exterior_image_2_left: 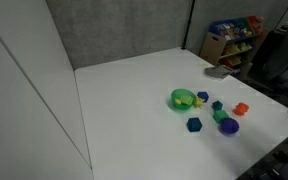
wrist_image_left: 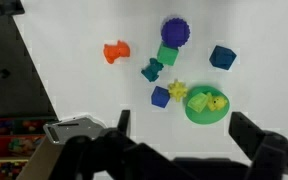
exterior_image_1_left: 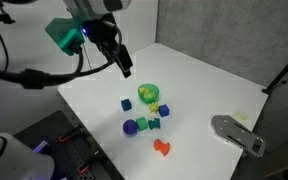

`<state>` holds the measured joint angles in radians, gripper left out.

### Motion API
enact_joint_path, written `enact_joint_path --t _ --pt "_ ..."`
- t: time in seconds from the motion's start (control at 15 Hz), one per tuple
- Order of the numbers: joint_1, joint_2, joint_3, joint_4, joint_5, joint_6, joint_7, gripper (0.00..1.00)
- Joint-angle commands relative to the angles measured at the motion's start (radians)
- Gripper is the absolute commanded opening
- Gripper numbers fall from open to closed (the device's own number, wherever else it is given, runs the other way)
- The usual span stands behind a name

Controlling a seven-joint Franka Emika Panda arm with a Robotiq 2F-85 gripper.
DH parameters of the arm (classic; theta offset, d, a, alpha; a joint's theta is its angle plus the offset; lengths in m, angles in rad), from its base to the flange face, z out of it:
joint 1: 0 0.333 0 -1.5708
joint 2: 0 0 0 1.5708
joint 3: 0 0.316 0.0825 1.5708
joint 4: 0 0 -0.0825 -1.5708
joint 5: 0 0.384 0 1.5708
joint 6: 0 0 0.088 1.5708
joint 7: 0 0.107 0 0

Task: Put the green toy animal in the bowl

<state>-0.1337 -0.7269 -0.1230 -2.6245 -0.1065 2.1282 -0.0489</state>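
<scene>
Gripper [exterior_image_1_left: 125, 67]: jaws wide apart, empty | green toy animal [wrist_image_left: 152, 70]: 10 o'clock from bowl [wrist_image_left: 192, 113] in wrist view, near, not touching

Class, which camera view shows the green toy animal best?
The wrist view: the green toy animal is largest there, unobstructed, with its chunky outline visible. In both exterior views it is only a tiny dark speck, its shape unreadable.

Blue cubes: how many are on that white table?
2. One blue cube sits beside the bowl, next to a yellow piece. The other lies apart, near the purple ball. None looks hidden.
</scene>
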Motion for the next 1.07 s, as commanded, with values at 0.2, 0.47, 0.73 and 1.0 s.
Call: enact_joint_path --t 0.2,0.47,0.73,1.0 --pt "-0.002 0.001 0.002 0.003 0.002 -0.003 -0.002 1.00" --pt "0.002 0.028 0.007 0.028 0.008 -0.006 0.007 1.00" --pt "0.003 0.118 0.004 0.073 0.021 0.003 0.028 1.00" --pt "-0.002 0.254 -0.027 0.108 0.050 0.039 0.026 1.00"
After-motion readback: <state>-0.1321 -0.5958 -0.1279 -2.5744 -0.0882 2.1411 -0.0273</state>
